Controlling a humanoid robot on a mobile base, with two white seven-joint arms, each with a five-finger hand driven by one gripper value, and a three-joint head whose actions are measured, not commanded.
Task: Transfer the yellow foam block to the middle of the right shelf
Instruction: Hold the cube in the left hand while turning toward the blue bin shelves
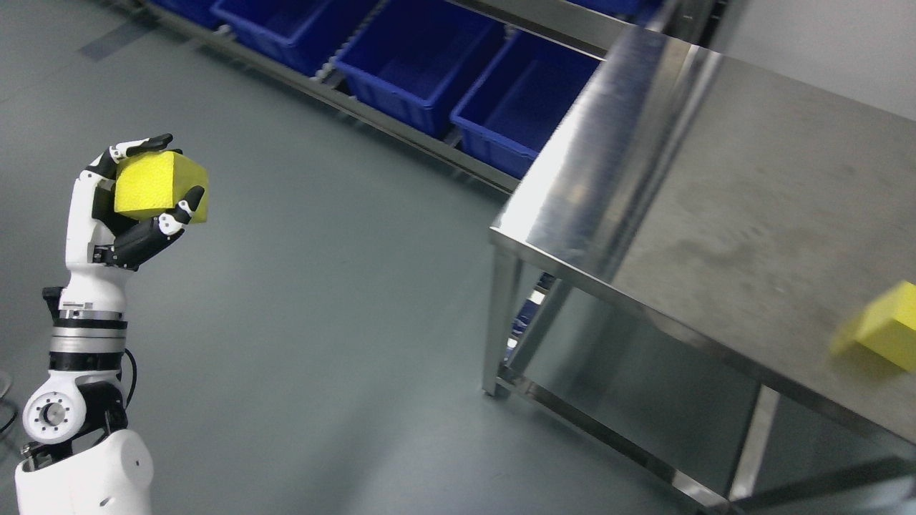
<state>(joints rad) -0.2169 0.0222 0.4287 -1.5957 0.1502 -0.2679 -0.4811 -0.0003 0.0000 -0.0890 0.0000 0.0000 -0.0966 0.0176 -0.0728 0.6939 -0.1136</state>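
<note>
Carry phase: block in hand, not yet at any shelf.

Left hand (136,197) at 9 o'clock, raised over the floor (300,300), fingers (182,204) clamped on the yellow foam block (154,184), which is held clear of everything. Steel counter (751,214) at 3 o'clock, well apart, with a second yellow block (884,327) at its right edge. Blue bins (422,64) on the far rack at 12. Next, I'd judge: turn right and find the target shelf, which isn't in frame. Right arm out of view.
</note>
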